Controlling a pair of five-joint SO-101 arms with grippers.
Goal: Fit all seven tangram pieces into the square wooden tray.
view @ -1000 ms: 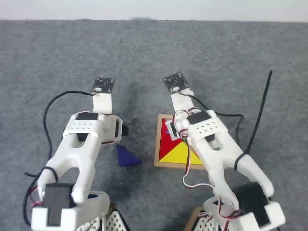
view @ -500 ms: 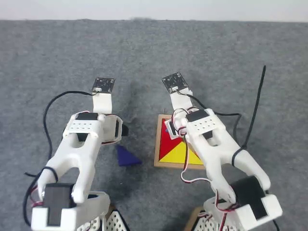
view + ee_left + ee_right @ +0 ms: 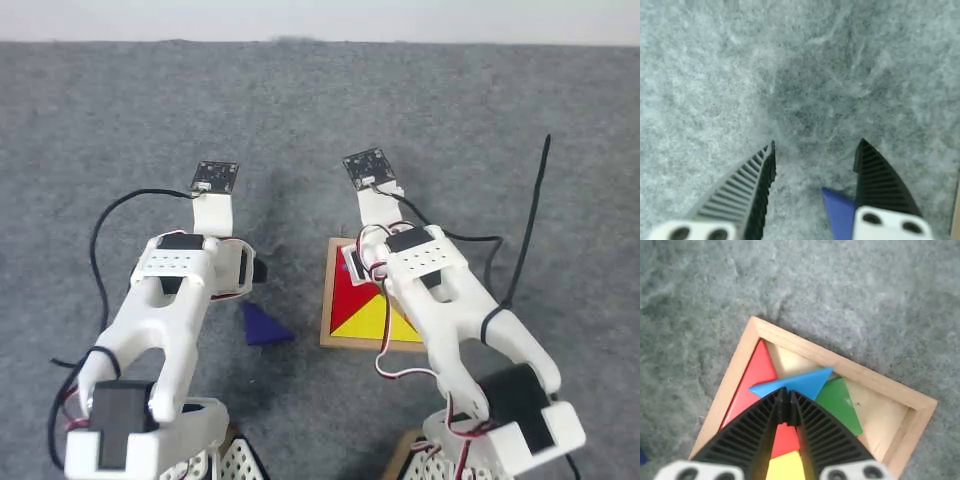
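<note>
Seeing the light blue triangle [image 3: 801, 381] lying under my closed right gripper [image 3: 785, 399] in the wooden tray [image 3: 865, 376], overlapping the red piece [image 3: 752, 382] and green piece [image 3: 840, 402]; the dark blue piece [image 3: 839, 215] lies on the grey mat [image 3: 815, 60] beside my left gripper [image 3: 816, 142], fingers apart

Soft, even light is falling from overhead across the mat [image 3: 120, 110], leaving faint shadows beside the left arm [image 3: 165, 310]. A dim patch is darkening the mat ahead of the left gripper [image 3: 817, 145]. The tray [image 3: 790, 342] wall is shading its floor, and the blue piece [image 3: 795, 382] is throwing a thin shadow
</note>
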